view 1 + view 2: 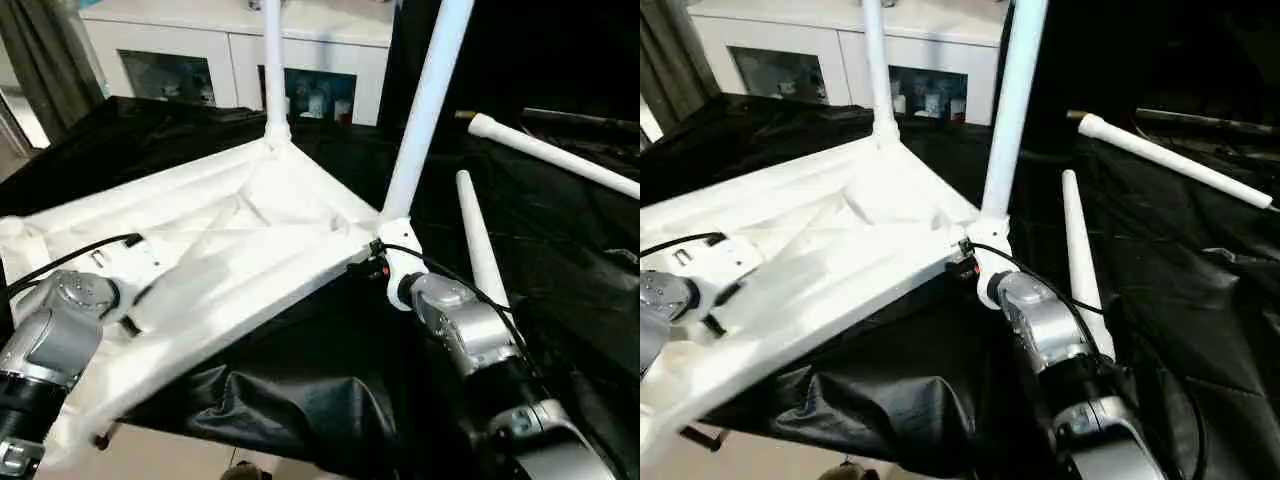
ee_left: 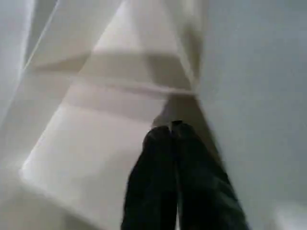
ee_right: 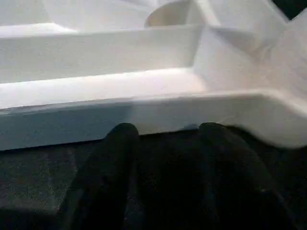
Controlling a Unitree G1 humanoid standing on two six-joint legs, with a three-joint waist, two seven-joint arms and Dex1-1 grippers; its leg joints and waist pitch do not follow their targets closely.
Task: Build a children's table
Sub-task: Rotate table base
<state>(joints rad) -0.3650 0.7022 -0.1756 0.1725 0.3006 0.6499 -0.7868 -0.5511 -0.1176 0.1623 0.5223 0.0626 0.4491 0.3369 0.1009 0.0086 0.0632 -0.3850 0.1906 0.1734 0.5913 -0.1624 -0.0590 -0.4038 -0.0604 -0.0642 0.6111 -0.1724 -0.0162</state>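
1. Tabletop (image 1: 250, 250) lies upside down on black cloth (image 1: 300, 400), ribs up.
2. Two legs (image 1: 425, 110) stand in its far corner sockets; two loose legs (image 1: 480, 240) lie on the cloth to the right.
3. Left gripper (image 2: 171, 128) over the ribs, jaws together.
4. Right gripper (image 3: 163, 132) at the tabletop's rim, jaws apart, holding nothing.
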